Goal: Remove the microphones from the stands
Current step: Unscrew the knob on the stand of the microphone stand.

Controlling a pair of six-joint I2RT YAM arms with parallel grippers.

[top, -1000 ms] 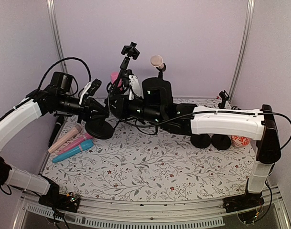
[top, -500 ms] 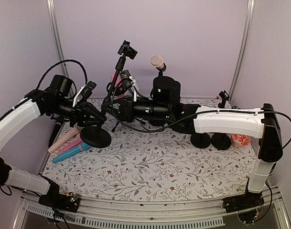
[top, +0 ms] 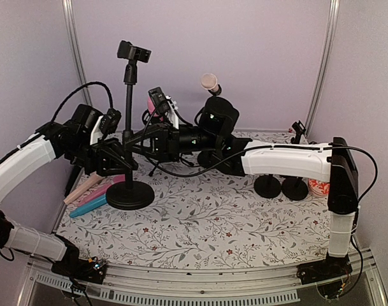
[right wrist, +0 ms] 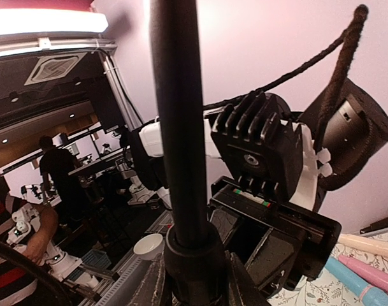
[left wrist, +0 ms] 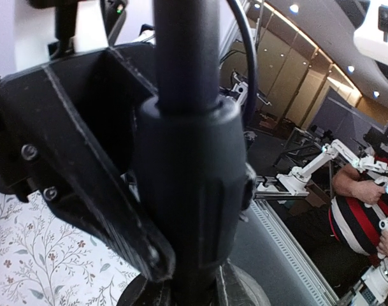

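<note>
Jaws of left gripper [top: 125, 160] and right gripper [top: 135, 136] pinch the stand pole [top: 128, 102] — stiff, slick; best held low, near the base [top: 129, 195].

Both arms reach toward the left rear, left end effector [top: 125, 160] and right end effector [top: 137, 137] clamped closed, facing each other.

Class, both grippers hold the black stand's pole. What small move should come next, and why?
Probably open the right gripper and ease off: the stand is upright in the air, its clip empty, and the left gripper also clamps it.
</note>
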